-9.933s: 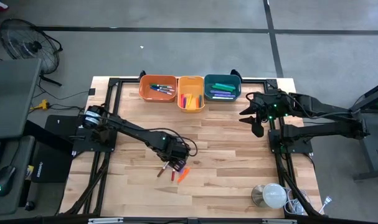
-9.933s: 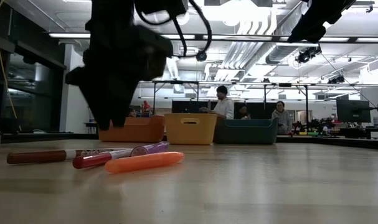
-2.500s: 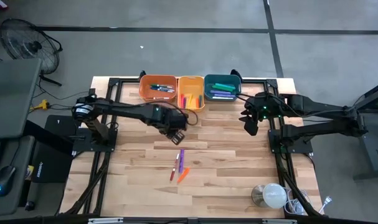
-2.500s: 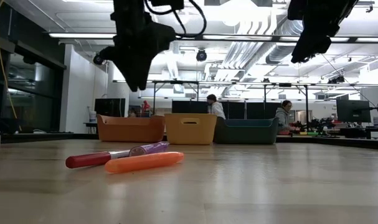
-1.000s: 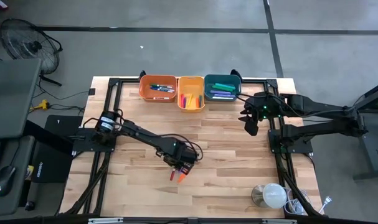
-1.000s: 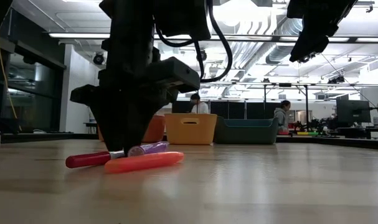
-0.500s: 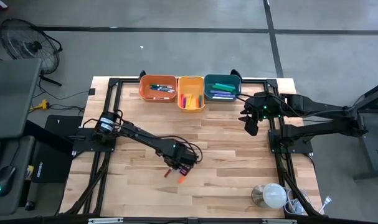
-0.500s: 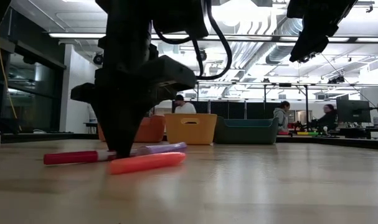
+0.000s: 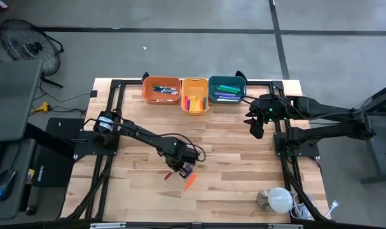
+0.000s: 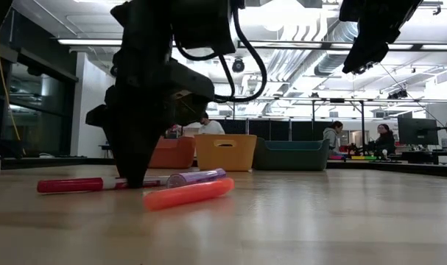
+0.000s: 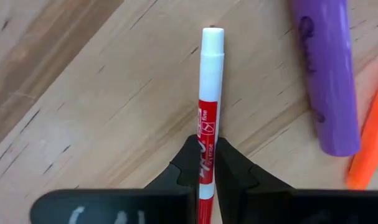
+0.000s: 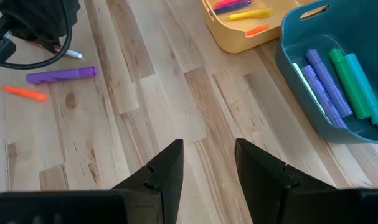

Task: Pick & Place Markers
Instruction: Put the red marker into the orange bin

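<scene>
the left gripper [image 11: 206,163] is down at the table's middle, fingers pinched tight on the red marker [image 11: 208,118] toward its white end. the marker lies flat on the wood, just beside a purple marker [image 11: 326,74] and an orange one [image 10: 188,194]. the right gripper [image 12: 207,163] waits near the teal bin [image 12: 338,74], fingers parted around nothing.

My dark fingers [image 11: 204,169] pinch a red marker [image 11: 208,112] with a white end; beside it lie a purple marker [image 11: 322,74] and an orange marker [image 11: 370,143] on pale striped wood [image 11: 101,93].
</scene>
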Motion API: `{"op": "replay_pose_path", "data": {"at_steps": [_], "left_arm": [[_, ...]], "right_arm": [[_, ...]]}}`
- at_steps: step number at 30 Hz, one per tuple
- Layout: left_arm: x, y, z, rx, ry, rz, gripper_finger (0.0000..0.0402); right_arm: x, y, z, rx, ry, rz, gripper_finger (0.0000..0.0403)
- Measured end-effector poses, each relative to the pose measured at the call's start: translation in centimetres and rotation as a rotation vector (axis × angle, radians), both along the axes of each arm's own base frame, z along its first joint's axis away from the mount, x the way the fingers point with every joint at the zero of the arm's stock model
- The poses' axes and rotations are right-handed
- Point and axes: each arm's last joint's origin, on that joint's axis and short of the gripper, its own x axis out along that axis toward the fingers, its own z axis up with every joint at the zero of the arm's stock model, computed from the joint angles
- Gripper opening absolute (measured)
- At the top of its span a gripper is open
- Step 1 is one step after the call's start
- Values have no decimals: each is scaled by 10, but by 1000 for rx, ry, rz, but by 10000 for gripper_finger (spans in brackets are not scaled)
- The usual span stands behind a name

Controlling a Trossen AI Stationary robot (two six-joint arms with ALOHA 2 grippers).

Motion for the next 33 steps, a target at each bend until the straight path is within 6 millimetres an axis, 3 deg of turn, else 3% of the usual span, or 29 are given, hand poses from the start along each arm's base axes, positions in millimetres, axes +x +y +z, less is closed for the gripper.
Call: {"op": "replay_pose_path", "data": {"at_steps": [8,20,27,33], "left_arm": [[0,25,11,21,2,-20,18],[8,51,50,234,101,-127,17],[12,87,76,301,162,-226,17],[11,134,96,358,204,-278,17]], "right_arm": [[0,0,0,-6,1,-4,134],[0,-1,0,-37,7,-3,134],[0,-1,0,-38,6,-6,134],[0,-1,1,-21,-5,-30,134]]}}
